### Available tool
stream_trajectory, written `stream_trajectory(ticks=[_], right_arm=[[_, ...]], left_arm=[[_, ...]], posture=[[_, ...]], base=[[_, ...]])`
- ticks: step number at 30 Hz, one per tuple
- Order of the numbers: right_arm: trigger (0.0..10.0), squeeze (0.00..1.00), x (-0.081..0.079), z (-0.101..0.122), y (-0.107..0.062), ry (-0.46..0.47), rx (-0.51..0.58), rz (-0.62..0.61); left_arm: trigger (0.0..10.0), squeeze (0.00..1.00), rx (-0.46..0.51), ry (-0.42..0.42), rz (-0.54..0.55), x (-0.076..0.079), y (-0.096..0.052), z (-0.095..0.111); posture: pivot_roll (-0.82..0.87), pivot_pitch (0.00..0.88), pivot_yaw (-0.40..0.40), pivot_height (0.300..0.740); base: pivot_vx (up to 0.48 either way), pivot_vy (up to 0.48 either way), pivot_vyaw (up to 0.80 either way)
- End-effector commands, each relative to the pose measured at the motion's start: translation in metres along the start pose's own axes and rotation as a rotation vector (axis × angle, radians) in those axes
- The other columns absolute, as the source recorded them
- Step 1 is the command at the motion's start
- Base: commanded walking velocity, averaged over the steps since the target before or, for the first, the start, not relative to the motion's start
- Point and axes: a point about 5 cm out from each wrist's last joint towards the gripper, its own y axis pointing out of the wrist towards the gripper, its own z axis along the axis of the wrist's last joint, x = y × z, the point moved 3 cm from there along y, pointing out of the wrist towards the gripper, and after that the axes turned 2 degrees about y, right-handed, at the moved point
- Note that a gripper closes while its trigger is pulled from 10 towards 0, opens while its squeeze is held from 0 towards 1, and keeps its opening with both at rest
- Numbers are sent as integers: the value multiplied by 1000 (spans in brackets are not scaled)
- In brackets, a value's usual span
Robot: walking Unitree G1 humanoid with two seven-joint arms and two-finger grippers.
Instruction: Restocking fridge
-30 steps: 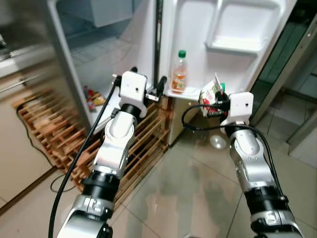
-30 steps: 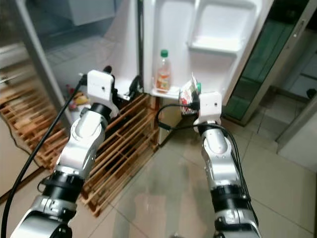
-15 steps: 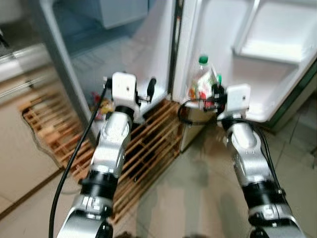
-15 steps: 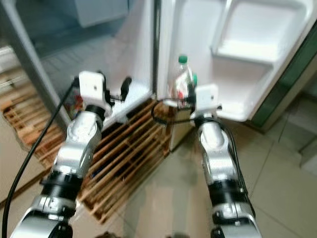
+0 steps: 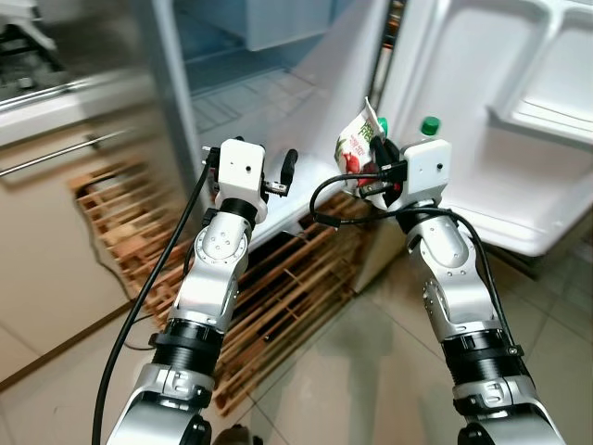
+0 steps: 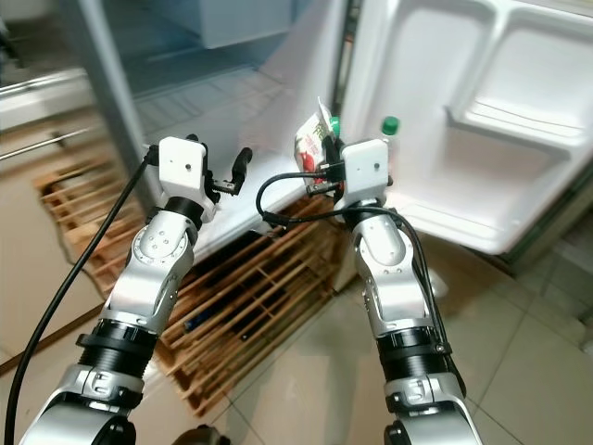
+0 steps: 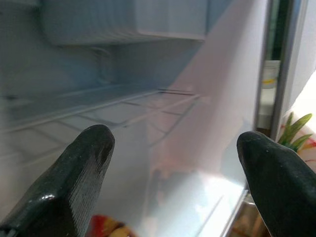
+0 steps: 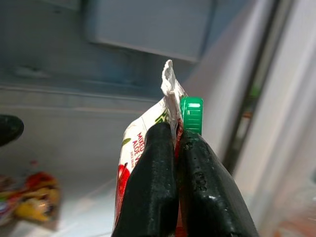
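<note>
The right gripper (image 5: pixel 369 159), clamped on the juice pouch (image 5: pixel 357 146), has swung from low at the door shelf, right of centre, up and leftward to upper centre, before the open fridge compartment (image 5: pixel 269 83). The green-capped bottle (image 5: pixel 428 127), formerly left of the pouch, now lies right of it. The left gripper (image 5: pixel 283 173) now sits at the compartment mouth.

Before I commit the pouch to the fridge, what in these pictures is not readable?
- Pouch: right wrist view, print cut short by the right tool's fingers.
- Bottle on the door shelf: right eye view, its body sits behind the right wrist housing.
- Colourful packet in the fridge: right wrist view, blurred.
- Left tool: open, facing the fridge.
</note>
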Motion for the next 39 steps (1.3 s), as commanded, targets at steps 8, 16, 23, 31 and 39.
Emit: stream_trajectory(ticks=[8, 16, 23, 31, 39], right_arm=[[0, 0, 9, -4, 6, 25, -35, -21], [0, 0, 10, -4, 8, 14, -34, -17], [0, 0, 4, -11, 8, 12, -50, -9], [0, 0, 7, -9, 11, -3, -48, -27], [0, 0, 10, -10, 11, 2, -43, -53]], left_arm=[[10000, 0, -2, 3, -5, 6, -4, 1], [10000, 0, -15, -10, 0, 8, -5, -1], [10000, 0, -28, 3, 12, 3, -4, -2], [10000, 0, -7, 37, -21, 6, -4, 1], [10000, 0, 24, 6, -76, 15, -10, 5]], posture=[[10, 0, -29, 740], [4, 0, -29, 740], [8, 0, -27, 740], [14, 0, -28, 740], [18, 0, -33, 740]], base=[[0, -420, 620], [0, 0, 610], [40, 0, 600], [0, 0, 438], [242, -339, 0]])
